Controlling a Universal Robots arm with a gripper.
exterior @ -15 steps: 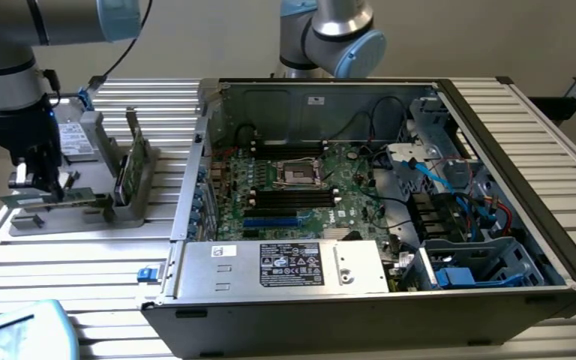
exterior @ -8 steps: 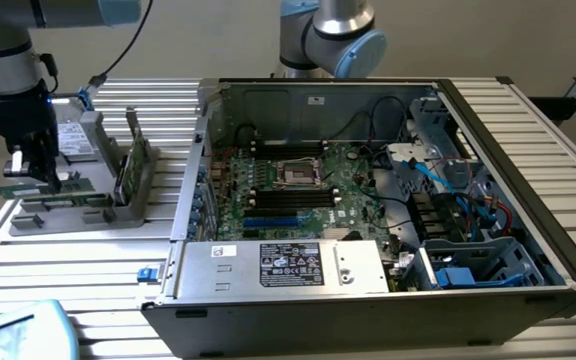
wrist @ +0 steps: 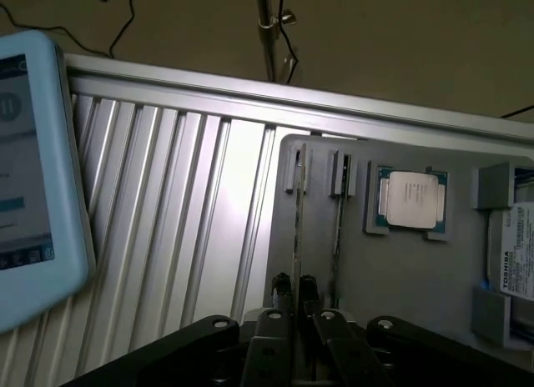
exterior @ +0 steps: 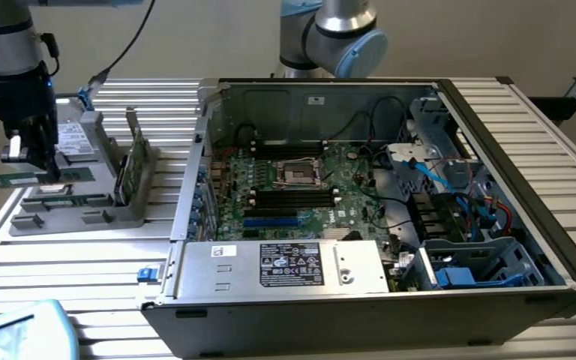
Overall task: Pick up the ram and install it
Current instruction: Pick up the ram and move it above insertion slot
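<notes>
At the exterior view's left, the pincer (exterior: 43, 178) is pinched on the long, thin green circuit-board ram (exterior: 8, 180). It holds the ram level, seemingly just clear of the grey moulded parts holder (exterior: 78, 219) on the ribbed metal tabletop (exterior: 68, 262).

The grip takes only a thin edge, so the stick could twist or slip and reach the black memory slots (exterior: 293, 196) askew.

The wrist view gives the ram edge-on between the fingertips, just beside a second stick (wrist: 337, 220). The exterior view gives the open black computer case (exterior: 528, 187) at centre.

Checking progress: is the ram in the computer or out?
Out: the ram sits between the fingers at the gray holder, outside the open computer case.
</notes>
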